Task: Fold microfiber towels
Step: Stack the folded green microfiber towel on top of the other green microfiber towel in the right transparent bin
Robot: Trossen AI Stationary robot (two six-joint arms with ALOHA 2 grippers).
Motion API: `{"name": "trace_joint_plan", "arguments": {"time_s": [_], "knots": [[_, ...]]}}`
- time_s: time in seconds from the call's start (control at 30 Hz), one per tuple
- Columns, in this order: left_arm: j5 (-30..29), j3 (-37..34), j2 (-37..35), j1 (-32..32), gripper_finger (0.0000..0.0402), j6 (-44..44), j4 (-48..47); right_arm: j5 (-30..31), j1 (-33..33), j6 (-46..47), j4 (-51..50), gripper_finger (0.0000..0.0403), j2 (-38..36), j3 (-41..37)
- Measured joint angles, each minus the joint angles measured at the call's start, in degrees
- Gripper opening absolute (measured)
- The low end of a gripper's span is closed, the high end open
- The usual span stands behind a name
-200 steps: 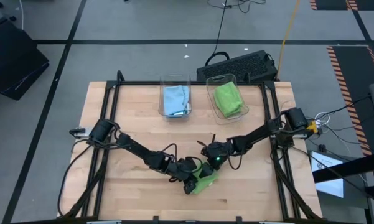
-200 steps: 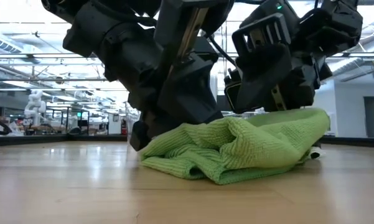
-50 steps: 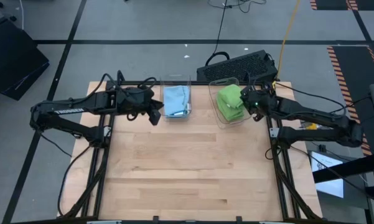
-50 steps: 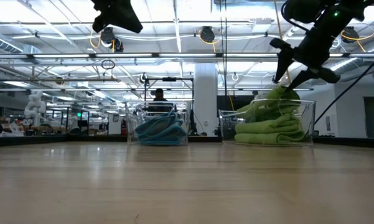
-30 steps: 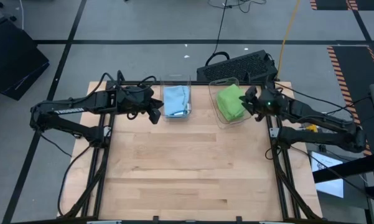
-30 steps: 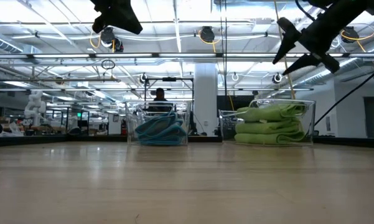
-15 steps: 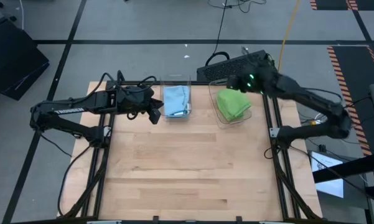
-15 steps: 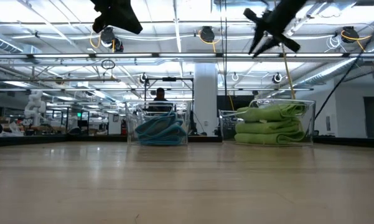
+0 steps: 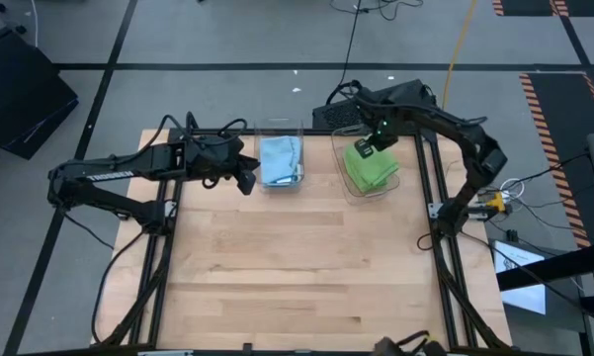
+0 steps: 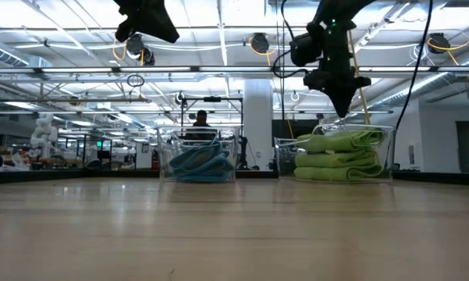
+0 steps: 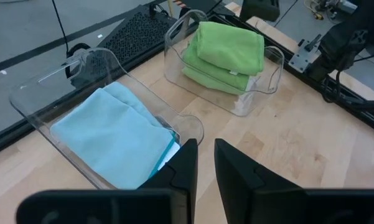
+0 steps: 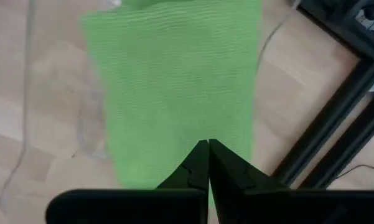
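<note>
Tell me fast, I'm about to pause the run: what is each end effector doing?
Left end effector: nearly shut, holding nothing, beside the clear plastic bin of light blue towels.
Right end effector: shut, empty, above the folded lime green towels.

a pale wooden table (image 9: 297, 267) fills the frame's centre; two clear bins (image 9: 280, 158) (image 9: 362, 161) sit side by side at its upper edge.

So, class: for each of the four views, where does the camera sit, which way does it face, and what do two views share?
High view: overhead, facing down; both arms, the right tool over the green towels.
Low view: table height, facing across; bins, right tool above.
Left wrist view: on the left arm, facing both bins; left tool nearly shut.
Right wrist view: facing down on green towels; tool shut.
Shared: high and left wrist views show the blue towels.
</note>
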Motion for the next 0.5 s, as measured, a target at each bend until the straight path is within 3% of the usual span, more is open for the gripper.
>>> {"name": "trace_joint_plan", "arguments": {"time_s": [0.23, 0.5], "knots": [[-0.6, 0.0, 0.0, 0.0, 0.0056, -1.1, 0.0, 1.6, -3.0, -1.9, 0.9, 0.0001, 0.4, -0.8], [-1.7, 0.0, 0.0, 0.0, 0.0056, -2.4, 0.0, 4.4, -3.9, -2.1, 3.0, 0.0001, 0.5, -7.5]]}}
